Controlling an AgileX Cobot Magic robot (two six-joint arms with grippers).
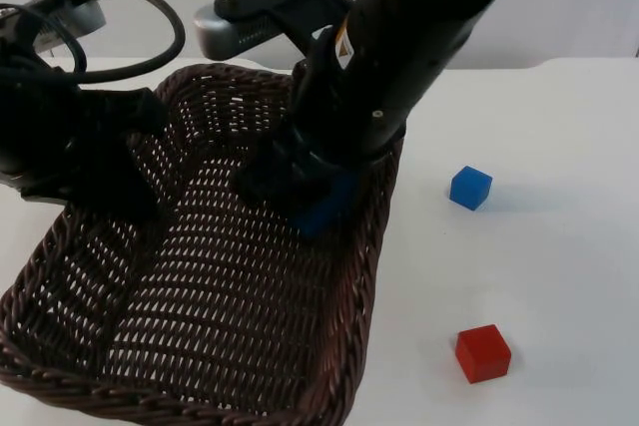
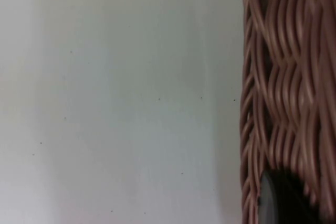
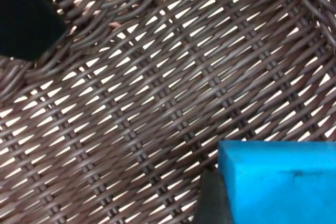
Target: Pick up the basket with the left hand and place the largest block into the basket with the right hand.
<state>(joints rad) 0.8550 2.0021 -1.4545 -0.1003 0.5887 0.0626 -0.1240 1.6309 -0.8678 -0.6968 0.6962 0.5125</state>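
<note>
Your left pincer sits at the far left rim of the dark wicker basket, and it looks clamped on that rim. In the left wrist view one black fingertip lies against the woven wall of the basket, with the white counter showing beside it. From the top camera you can see the basket, its near edge close to the camera and its far wall rising toward the arm.

Your right pincer is down inside the basket, close to its right wall, and it is releasing the largest block, a blue cube whose lower part peeks out below the black fingers. In the right wrist view that block is pressed against a black fingertip, and the woven basket floor lies beneath it with light coming through the gaps. Whether the block already touches the weave you cannot tell from these pictures.

Out on the counter, to the right of the basket, you have two smaller cubes lying well apart from each other. The small blue block is the farther one, the red block the nearer one. Both lie apart from the basket and from either arm.
</note>
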